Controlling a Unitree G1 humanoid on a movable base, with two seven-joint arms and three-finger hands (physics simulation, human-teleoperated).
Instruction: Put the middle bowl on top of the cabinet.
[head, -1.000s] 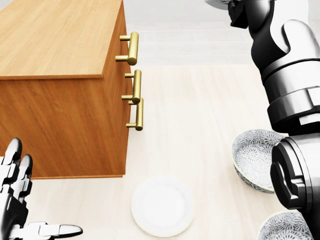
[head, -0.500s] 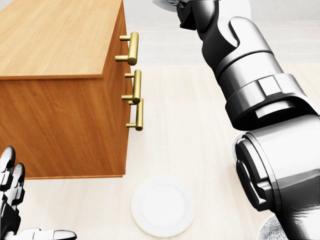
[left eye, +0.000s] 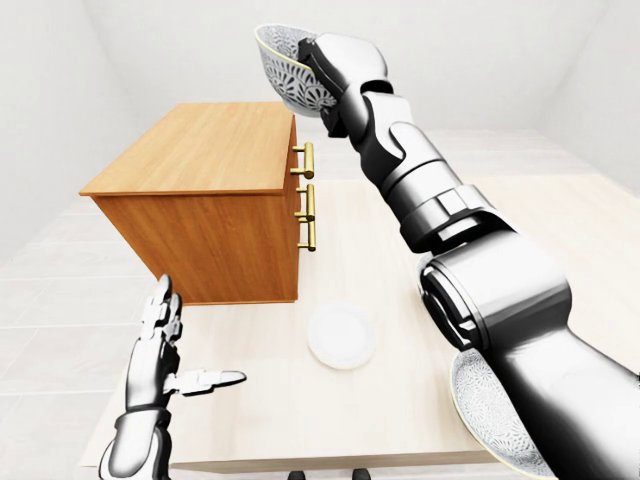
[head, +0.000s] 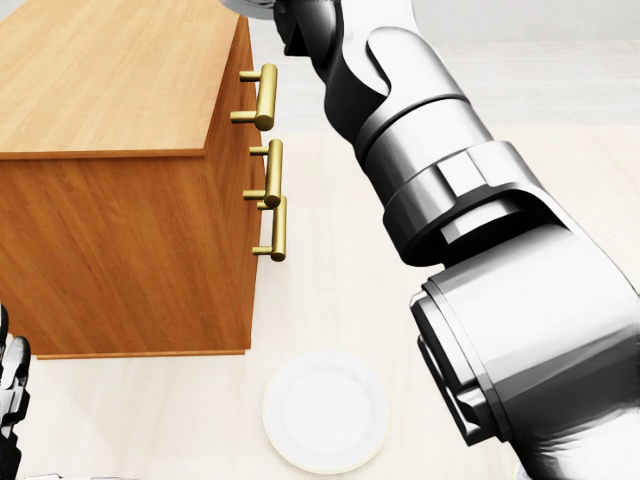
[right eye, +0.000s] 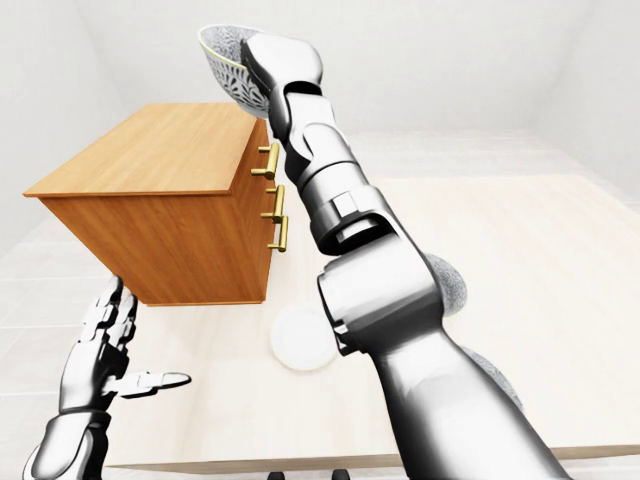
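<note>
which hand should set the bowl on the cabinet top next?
Right. The right hand holds the patterned bowl raised beside the cabinet top's edge; the left hand is open, empty and low, well below that top.

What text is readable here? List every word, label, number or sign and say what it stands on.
None: no words, numbers or signs show anywhere. The patterned bowl held up by the right hand bears only a decorative pattern. The wooden cabinet, its brass handles, the white plate and the table are plain.
</note>
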